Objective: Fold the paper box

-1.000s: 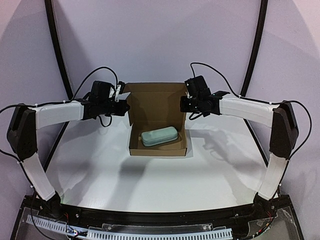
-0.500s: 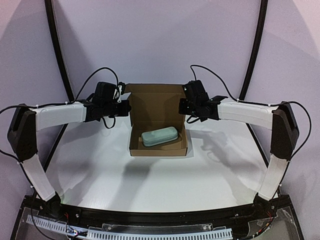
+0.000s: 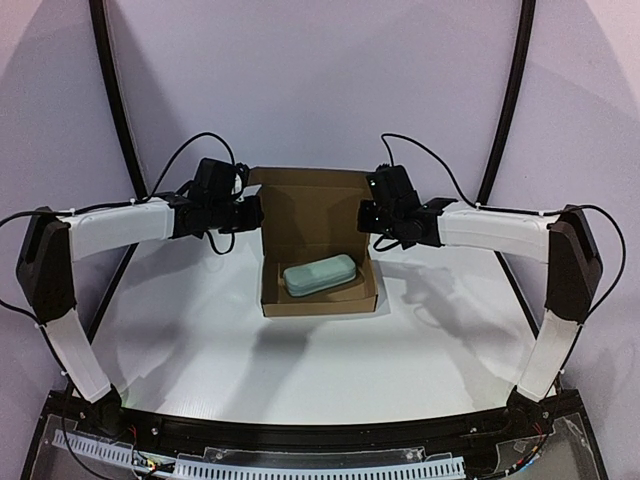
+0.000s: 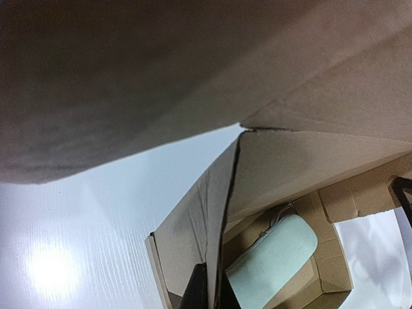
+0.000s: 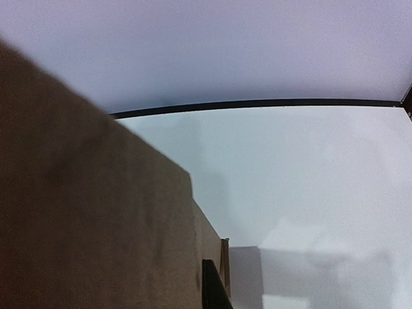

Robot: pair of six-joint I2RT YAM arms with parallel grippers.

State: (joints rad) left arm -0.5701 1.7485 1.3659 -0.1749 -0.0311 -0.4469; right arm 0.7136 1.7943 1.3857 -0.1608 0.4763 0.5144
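So, Mia, where does the plain brown corrugated cardboard paper box (image 3: 312, 210) sit?

Toward the far middle of the white table (image 3: 300, 360), Tom, between the two arms. Its tray lies flat with the walls up, and the lid stands upright at the back. A small pale grey-green rounded case (image 3: 319, 273) lies slanted inside the tray.

Why is the lid up like that?

Each arm has it by one side edge, I'd say. The left claw (image 3: 252, 212) is at the lid's left edge and the right claw (image 3: 368, 215) at its right. Both are level with the lid's upper half, above the tray. Held at both sides, the panel should swing on its back crease without twisting.

And the jaws?

Closed tight on both. From the left wrist, a cardboard flap runs edge-on straight down into the dark fingertips (image 4: 196, 293), so that claw is pinching the box. From the right wrist I see only one dark fingertip (image 5: 212, 286) against brown card. It looks nipped on the lid's edge too, though the contact is blurred.

What's left, then?

Bringing the lid forward over the case and tucking its flaps — that's my guess.
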